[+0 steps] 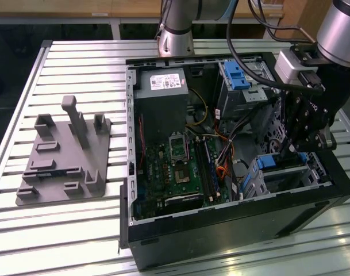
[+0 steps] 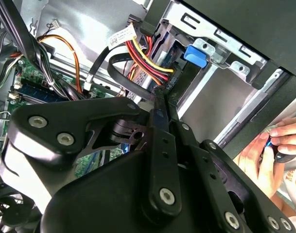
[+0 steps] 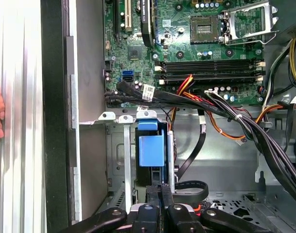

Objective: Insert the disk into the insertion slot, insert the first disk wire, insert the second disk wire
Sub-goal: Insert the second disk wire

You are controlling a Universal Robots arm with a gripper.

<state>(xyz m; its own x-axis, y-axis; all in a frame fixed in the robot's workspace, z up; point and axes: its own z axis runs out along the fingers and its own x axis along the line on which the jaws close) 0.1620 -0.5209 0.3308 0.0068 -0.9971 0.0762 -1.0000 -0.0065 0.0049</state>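
Case [image 1: 232, 230] open on the slatted tabletop [image 1: 77, 52], black and lying on its side, with the green board [image 1: 175, 167] and a tangle of wires showing inside. At the exterior view's right the arm has its hand [image 1: 293, 150] down in the corner of the case, right over the disk [image 1: 278, 163], whose blue bracket sits in the grey metal slot [image 1: 289, 178] there. In the first wrist view the two fingers [image 3: 155, 194] stand nearly closed with a small gap between them, their tips just under the blue bracket [image 3: 151, 145] and touching or nearly touching it; whether they pinch anything I cannot tell. The disk stands edge-on between the slot's metal rails [image 3: 127, 155]. A black cable [image 3: 194, 187] loops just beside it, and red, yellow and black wires [image 2: 143, 53] hang near the blue tab in the second wrist view. A person's hand [image 2: 276, 145] rests outside the case wall. A grey fixture [image 1: 65, 155] lies well apart on the tabletop.
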